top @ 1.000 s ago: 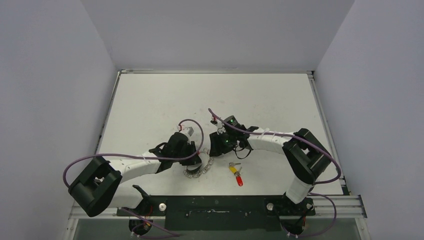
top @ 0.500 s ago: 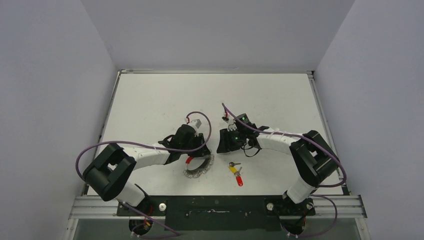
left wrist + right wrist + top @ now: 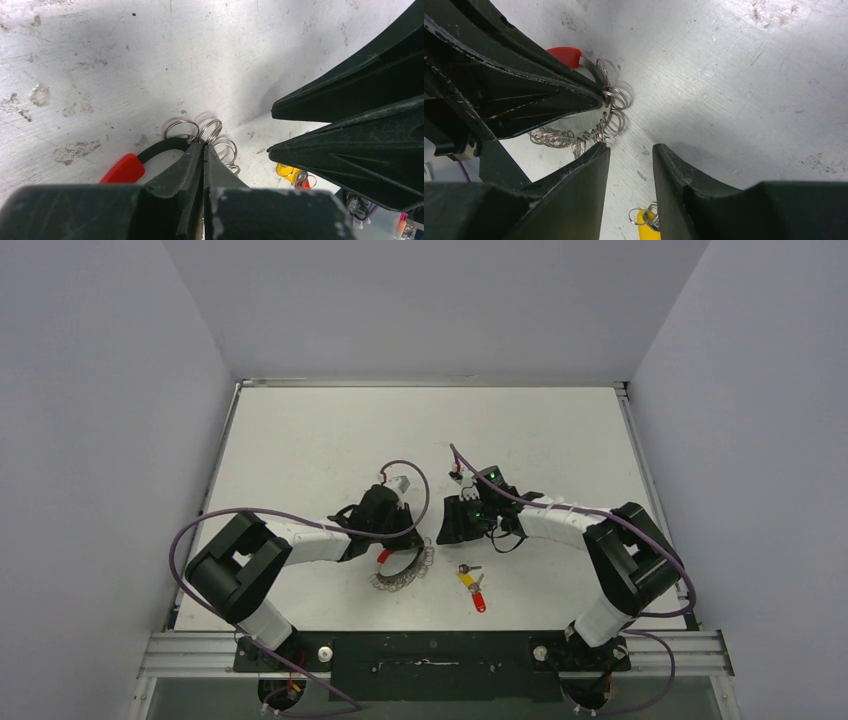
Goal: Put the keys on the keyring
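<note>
1. While the keys (image 3: 471,583) lie loose on the tabletop (image 3: 300,440), near and to the right of the keyring (image 3: 401,579), nothing's threaded yet, so I'd call this early days.
2. Left fingers (image 3: 187,172) are pressed together right at the keyring's silver coils, beside its red sleeve (image 3: 122,169). Can't tell if a loop is actually pinched.
3. Right fingers (image 3: 586,172) are apart with nothing between them, hovering just right of those coils.
4. Left to do, by my guess: get the ring held and opened, grab the yellow-headed key, then the red one, and slide both on.
</note>
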Robot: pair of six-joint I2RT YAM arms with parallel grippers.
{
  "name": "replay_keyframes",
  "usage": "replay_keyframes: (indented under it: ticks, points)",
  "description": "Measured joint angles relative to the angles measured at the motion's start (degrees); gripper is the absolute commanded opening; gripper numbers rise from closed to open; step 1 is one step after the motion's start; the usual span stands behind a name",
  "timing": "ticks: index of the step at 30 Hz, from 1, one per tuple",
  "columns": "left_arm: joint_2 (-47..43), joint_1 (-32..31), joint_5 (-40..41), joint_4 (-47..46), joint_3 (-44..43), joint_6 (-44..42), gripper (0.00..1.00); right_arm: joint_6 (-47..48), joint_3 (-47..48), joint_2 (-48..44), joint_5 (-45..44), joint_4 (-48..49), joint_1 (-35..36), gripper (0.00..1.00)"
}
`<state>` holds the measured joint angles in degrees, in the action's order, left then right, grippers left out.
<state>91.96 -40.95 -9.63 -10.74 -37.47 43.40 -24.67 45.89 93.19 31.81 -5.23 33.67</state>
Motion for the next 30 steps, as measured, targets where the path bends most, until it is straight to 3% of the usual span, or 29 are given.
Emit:
replay_keyframes:
  ticks: [12, 20, 30]
  points:
    - [-0.02, -1.09, -4.37, -0.26, -1.36, -4.87, 0.0, 1.03, -1.09, -4.11, 0.59, 0.07, -0.9, 0.59]
    - [-1.4, -1.53, -6.1, -3.02, -1.29, -6.64, 0.24, 2.36, -1.88, -6.86, 0.66, 1.16, -2.21, 0.68]
    - [-12.2, -1.51, -0.7, 0.68, 2.25, -8.31, 0.34, 7.96, -1.9, -9.88, 0.61, 4.35, -2.25, 0.8]
